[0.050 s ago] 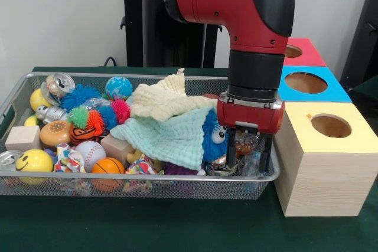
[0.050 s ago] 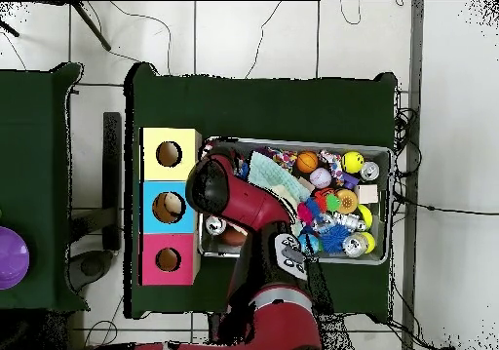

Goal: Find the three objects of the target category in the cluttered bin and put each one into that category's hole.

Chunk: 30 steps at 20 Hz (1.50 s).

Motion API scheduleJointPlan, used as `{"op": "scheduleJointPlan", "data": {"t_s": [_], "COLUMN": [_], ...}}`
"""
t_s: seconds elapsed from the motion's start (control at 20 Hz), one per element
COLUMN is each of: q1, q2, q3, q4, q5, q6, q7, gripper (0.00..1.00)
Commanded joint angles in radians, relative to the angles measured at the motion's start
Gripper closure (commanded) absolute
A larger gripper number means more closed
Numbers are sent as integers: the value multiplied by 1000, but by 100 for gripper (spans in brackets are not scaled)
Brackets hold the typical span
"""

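One claw (image 1: pixel 248 156) sits low in the wire bin (image 1: pixel 71 186), beside the yellow box (image 1: pixel 325 163), fingers open around some crumpled clear plastic.

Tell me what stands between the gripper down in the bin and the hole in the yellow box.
Only the bin's right wall and the side of the yellow box. The gripper sits low in the bin, while the hole opens upward on the box's top, higher up. Nothing visible covers the hole.
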<state>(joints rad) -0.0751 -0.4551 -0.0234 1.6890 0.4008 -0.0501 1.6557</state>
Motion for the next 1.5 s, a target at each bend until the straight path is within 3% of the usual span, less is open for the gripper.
{"op": "scheduleJointPlan", "data": {"t_s": [0.05,0.5,1.0,1.5], "q1": [-21,-22,-9,-11], "q2": [38,25,60,96], "q3": [57,62,28,-3], "q4": [-37,-36,-148,-198], "q5": [-39,-40,-1,8], "q6": [-20,-8,64,73], "q7": [162,159,126,143], "gripper": [0,0,0,0]}}
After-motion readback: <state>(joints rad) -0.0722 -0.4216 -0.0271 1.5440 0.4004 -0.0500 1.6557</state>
